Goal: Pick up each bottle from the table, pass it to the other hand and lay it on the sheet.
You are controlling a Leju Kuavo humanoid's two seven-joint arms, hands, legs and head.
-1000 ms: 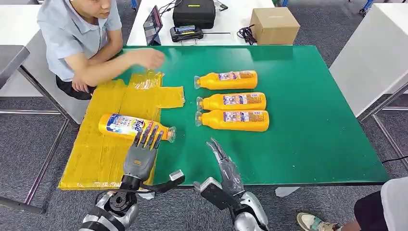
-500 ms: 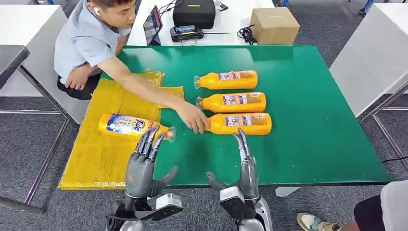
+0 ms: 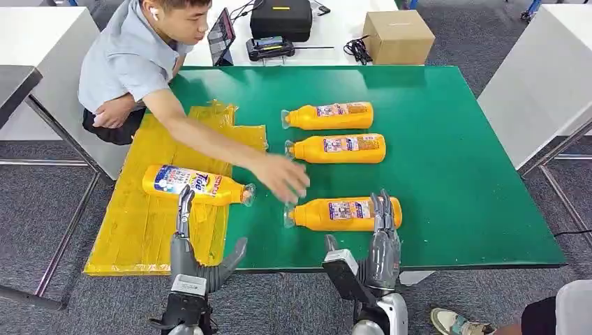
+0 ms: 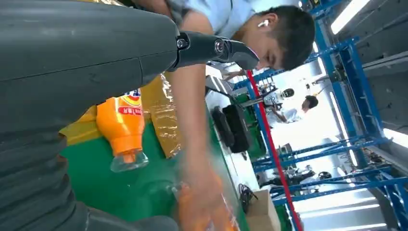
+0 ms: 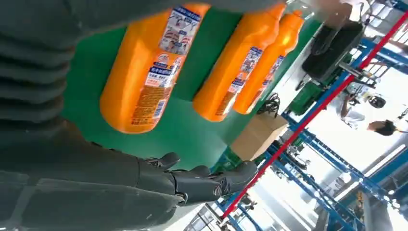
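One orange bottle (image 3: pixel 192 184) (image 4: pixel 122 130) lies on the yellow sheet (image 3: pixel 143 227), cap to the right. Three more lie on the green table (image 3: pixel 461 174): a far one (image 3: pixel 328 116), a middle one (image 3: pixel 336 148) and a near one (image 3: pixel 345 213) (image 5: pixel 144 72) by the front edge. My right hand (image 3: pixel 380 244) is open, its straight fingers (image 5: pixel 207 180) reaching over the near bottle's base end. My left hand (image 3: pixel 190 244) is open at the front edge, with fingers pointing up toward the bottle on the sheet. A person's hand (image 3: pixel 283 176) hovers just beyond the near bottle's cap.
The person (image 3: pixel 132 63) sits at the table's far left corner, one arm stretched across the sheet. On the white table behind are a cardboard box (image 3: pixel 398 36), a black case (image 3: pixel 281 17) and a tablet (image 3: pixel 222 31). Another white table (image 3: pixel 537 84) stands at the right.
The person has slid the near bottle toward the front edge and let it go. My right hand has moved right and forward over its base. My left hand has drawn back.
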